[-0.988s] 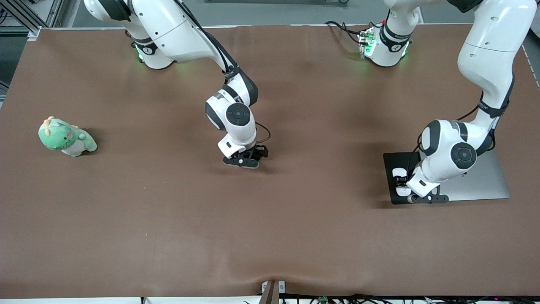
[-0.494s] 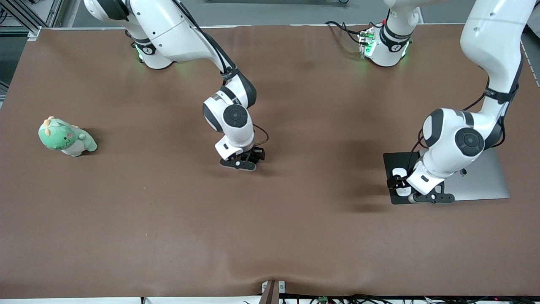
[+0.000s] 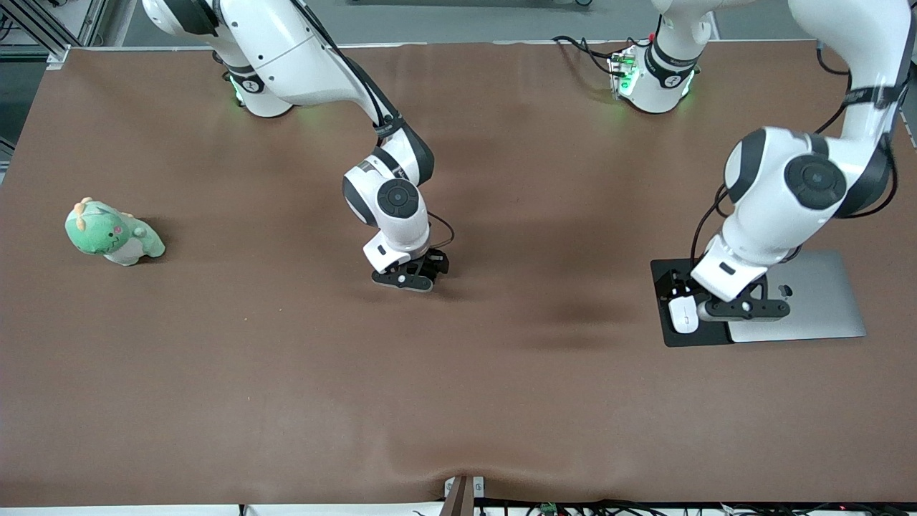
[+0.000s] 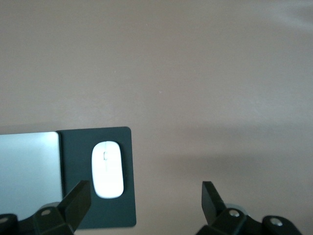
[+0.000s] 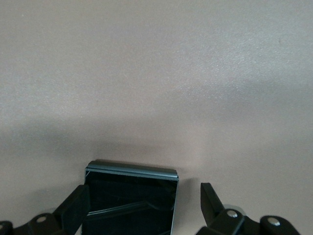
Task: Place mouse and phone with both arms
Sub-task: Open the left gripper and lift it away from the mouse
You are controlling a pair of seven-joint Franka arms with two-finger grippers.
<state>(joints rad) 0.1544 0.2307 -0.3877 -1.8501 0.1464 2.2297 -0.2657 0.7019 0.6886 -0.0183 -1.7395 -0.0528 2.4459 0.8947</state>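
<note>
My left jaws [image 3: 706,309] hang in the air over the mat [image 3: 677,340] near the left arm's end of the bench [image 3: 286,373], spread wide with nothing between them. In my left wrist view both fingers [image 4: 76,200] stand well apart, and the mouse [image 4: 107,169] lies below them, flat on the mat, free of my touch. Beside the mat sits a silver laptop [image 3: 824,301], its lid closed, edge to edge with the mat. The mouse [image 3: 683,314] rests on the mat's part that is away from the laptop, its thin centre line running lengthwise.

My right jaws [image 3: 410,276] are low over the middle of the bench, well apart from every edge. In my right wrist view the fingers [image 5: 73,205] are spread wide, and the phone [image 5: 131,198] lies flat on the bench between them; one finger looks close against its side, the other stands clear of it. I cannot tell whether either touches it.

A green plush toy [image 3: 112,233] sits near the right arm's end of the bench.

The laptop's lid bears a dark Apple logo; I can read no brand, label or writing on any of the other things.
</note>
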